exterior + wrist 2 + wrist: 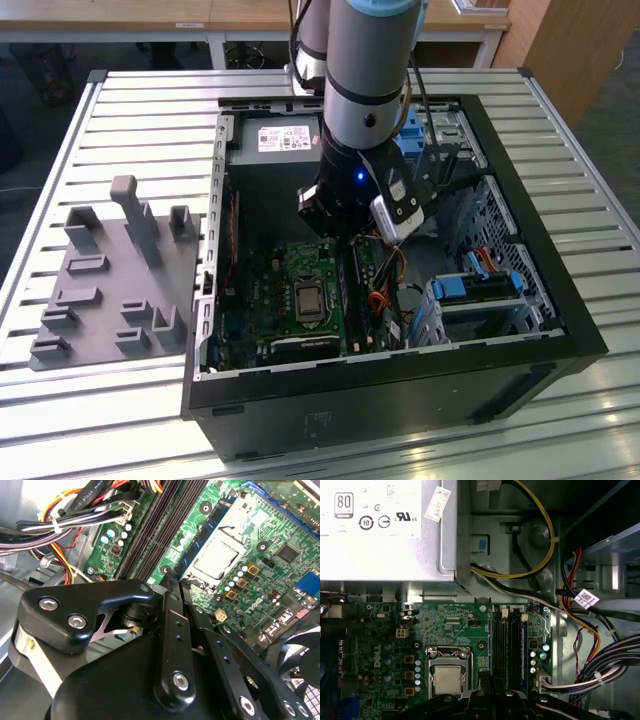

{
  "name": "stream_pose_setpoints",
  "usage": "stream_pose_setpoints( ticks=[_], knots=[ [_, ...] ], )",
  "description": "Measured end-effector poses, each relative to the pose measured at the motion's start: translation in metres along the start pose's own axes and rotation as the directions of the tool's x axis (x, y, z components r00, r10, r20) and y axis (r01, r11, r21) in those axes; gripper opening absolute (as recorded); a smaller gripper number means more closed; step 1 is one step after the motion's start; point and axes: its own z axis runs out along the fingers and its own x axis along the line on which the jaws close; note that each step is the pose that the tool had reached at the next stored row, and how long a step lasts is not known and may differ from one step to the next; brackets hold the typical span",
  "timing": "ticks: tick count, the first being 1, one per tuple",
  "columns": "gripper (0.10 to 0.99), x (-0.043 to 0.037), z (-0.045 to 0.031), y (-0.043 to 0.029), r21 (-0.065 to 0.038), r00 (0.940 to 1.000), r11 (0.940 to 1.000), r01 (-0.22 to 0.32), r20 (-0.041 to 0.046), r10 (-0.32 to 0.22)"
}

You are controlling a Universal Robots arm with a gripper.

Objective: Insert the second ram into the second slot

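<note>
Black gripper [172,580] hangs inside the open computer case [560,330], fingers drawn together and empty, just above the RAM slots [507,640]. A blue-edged RAM stick [524,650] already sits seated beside the CPU socket [447,677].

The worktop [130,110] is ribbed, brushed metal with a dull sheen. On it lies a matt grey plastic fixture plate [110,290]. The computer case [400,400] has a matt black shell and bare grey sheet-metal walls inside. The motherboard [455,630] is glossy green laminate; its processor lid [448,679] is satin metal. The end effector [170,630] is smooth, semi-gloss black with bright steel screws.
</note>
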Motion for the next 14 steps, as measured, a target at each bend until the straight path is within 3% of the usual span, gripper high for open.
stream_pose_setpoints(
  ticks=[14],
  knots=[
    [0.137, -0.0028, 0.0067, -0.0013, -0.001, 0.9999, 0.9999, -0.013, 0.0001, 0.013]
  ],
)
